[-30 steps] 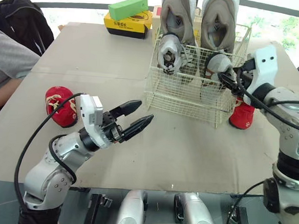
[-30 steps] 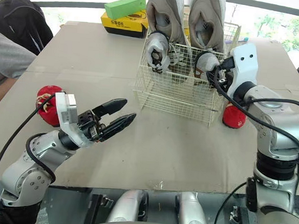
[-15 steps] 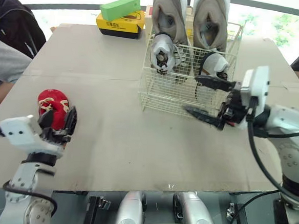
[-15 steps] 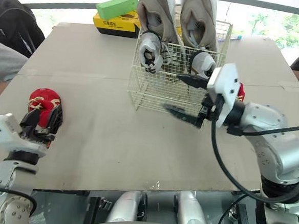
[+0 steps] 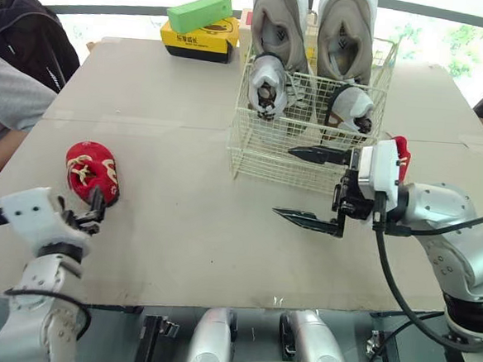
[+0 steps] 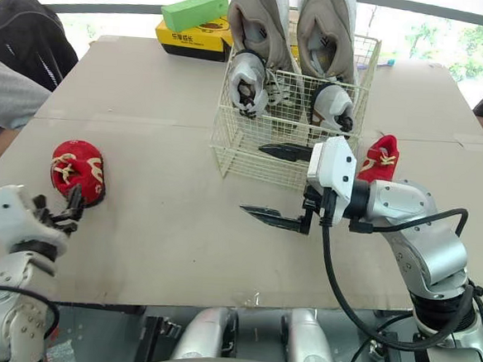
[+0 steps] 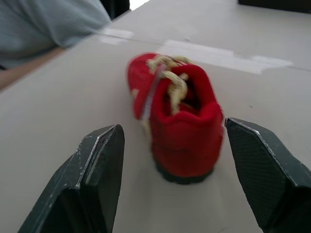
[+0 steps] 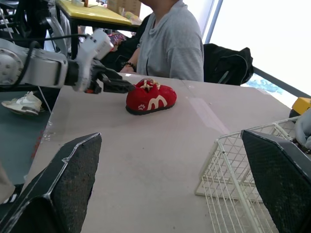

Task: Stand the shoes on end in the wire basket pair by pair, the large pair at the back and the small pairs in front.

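Print on yellow box — illegible.

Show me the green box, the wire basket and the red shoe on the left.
green box (image 5: 207, 13): left eye view, top face.
wire basket (image 5: 264, 149): left eye view, front wall.
red shoe (image 7: 187, 131): left wrist view, heel.

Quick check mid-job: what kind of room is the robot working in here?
Probably an indoor lab or workshop, though I can't be sure: a cardboard-covered table beside windows, a seated person at the table's edge, and a loose white sneaker lying on the floor.
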Motion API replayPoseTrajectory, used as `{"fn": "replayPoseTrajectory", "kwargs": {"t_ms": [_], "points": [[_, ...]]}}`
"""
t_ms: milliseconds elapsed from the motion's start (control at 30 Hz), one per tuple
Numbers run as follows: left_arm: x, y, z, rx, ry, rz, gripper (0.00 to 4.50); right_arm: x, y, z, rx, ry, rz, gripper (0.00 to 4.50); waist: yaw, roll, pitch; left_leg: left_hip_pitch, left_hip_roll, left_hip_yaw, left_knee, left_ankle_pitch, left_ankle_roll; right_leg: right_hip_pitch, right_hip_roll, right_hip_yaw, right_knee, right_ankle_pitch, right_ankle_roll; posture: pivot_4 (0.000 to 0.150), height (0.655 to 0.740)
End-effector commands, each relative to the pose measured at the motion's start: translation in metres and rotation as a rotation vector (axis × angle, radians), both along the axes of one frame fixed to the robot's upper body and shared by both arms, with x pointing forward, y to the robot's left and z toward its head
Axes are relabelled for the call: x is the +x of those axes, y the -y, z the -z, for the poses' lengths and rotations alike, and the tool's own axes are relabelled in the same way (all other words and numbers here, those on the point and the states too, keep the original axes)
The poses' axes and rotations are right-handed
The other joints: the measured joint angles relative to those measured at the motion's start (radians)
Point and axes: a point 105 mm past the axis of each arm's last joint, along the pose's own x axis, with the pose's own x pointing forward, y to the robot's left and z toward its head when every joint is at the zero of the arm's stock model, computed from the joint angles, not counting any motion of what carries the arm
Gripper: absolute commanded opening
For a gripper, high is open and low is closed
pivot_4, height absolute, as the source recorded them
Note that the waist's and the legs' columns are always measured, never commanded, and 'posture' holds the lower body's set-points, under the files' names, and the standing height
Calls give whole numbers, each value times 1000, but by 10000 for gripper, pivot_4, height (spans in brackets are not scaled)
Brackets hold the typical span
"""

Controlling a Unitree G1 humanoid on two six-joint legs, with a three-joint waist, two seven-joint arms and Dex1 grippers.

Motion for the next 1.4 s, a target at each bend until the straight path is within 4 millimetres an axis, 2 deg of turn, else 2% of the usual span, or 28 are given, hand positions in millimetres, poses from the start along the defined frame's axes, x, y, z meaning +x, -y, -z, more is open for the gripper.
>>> {"fn": "replayPoseTrajectory", "kwargs": {"t_ms": [33, 133, 267, 300, 367, 433, 500, 567, 600, 700, 767, 833, 967, 1133, 1200, 1400], "points": [[11, 2, 5, 15, -8, -11, 36067, 2, 1, -7, -2, 61, 17, 44592, 1, 0, 0, 0, 0, 0, 0, 0, 0, 0, 0, 0, 0, 0, 0, 1500, 7400], [14, 5, 12, 3, -4, -14, 27976, 6, 3, -6, -8, 71, 40, 45000, -1, 0, 0, 0, -1, 1, 0, 0, 0, 0, -1, 1, 0, 0, 0, 1500, 7400], [14, 6, 15, -6, 14, -32, 9308, 9, 4, -6, -15, 74, 58, 45000, 1, 0, 0, 0, -1, 0, 0, 0, 0, 0, -2, 0, 0, 0, 0, 1500, 7400], [14, 6, 15, -13, 24, -39, 6056, 9, 5, -7, -11, 71, 61, 45000, 1, 0, 0, 0, -1, 0, 0, 0, 0, 0, -2, 1, 0, 0, 0, 1500, 7400], [12, 0, -5, -25, 149, -99, 1410, 12, 6, -9, -3, 71, 78, 45000, 2, 0, 0, 0, -1, 1, 0, 0, 0, 0, -3, 1, 0, 0, 0, 1500, 7400], [14, 1, -43, 37, 328, -115, 1380, 16, 8, -16, 20, 83, 107, 45000, 5, -4, 2, -1, -2, 0, 0, 0, 0, 0, -8, 0, 0, 0, 0, 1500, 7400], [20, 21, -85, 114, 492, -35, 1380, 22, 9, -26, 43, 91, 139, 45000, 8, -6, 1, -1, -3, -1, 1, 0, 0, 0, -8, -2, 1, 1, 0, 1500, 7400], [27, 55, -126, 213, 639, 135, 1380, 24, 10, -42, 82, 112, 150, 45000, 16, -6, 1, -2, -3, -1, 1, 0, 0, 0, -8, -3, 1, 1, 0, 1500, 7400], [28, 72, -141, 245, 693, 222, 1380, 23, 11, -49, 102, 111, 141, 45000, 18, -6, 1, -2, -3, -1, 1, 0, 0, 0, -7, -2, 1, 1, 0, 1500, 7400], [26, 118, -169, 405, 795, 482, 1380, 21, 17, -81, 179, 94, 120, 45000, 23, -6, 1, -2, -6, 0, 0, 0, 0, 0, -8, -3, 0, 1, 0, 1500, 7400], [24, 144, -174, 532, 813, 677, 1380, 20, 25, -111, 209, 112, 123, 45000, 19, -4, 2, -2, -7, 1, 0, -1, 1, 0, -11, -1, 0, 1, 0, 1500, 7400], [23, 163, -170, 670, 802, 860, 1380, 16, 35, -141, 212, 127, 133, 45000, 18, -2, 4, -2, -8, 2, 0, -1, 2, -1, -14, -1, 0, 1, 0, 1500, 7400], [22, 184, -157, 901, 784, 1148, 1380, 19, 45, -168, 108, 95, 195, 45000, 20, -1, 4, -2, -8, 3, -2, -1, 2, -1, -13, -5, 0, 0, -1, 1500, 7400], [30, 194, -146, 1107, 786, 1356, 1380, 30, 44, -161, -95, 13, 250, 45000, 14, 1, 5, -2, -8, 5, -2, -1, 2, -2, -11, -4, 0, 0, -1, 1500, 7400], [31, 198, -140, 1206, 802, 1431, 1380, 37, 44, -150, -194, -33, 275, 45000, 13, 2, 5, -2, -8, 5, -2, -1, 3, -2, -11, -2, 0, 1, 0, 1500, 7400], [33, 207, -138, 1466, 909, 1506, 1380, 46, 51, -113, -403, -187, 278, 45000, 20, 2, 5, -11, -8, 4, 2, -2, 4, -8, -10, -3, 0, 0, 1, 1500, 7400]]}}
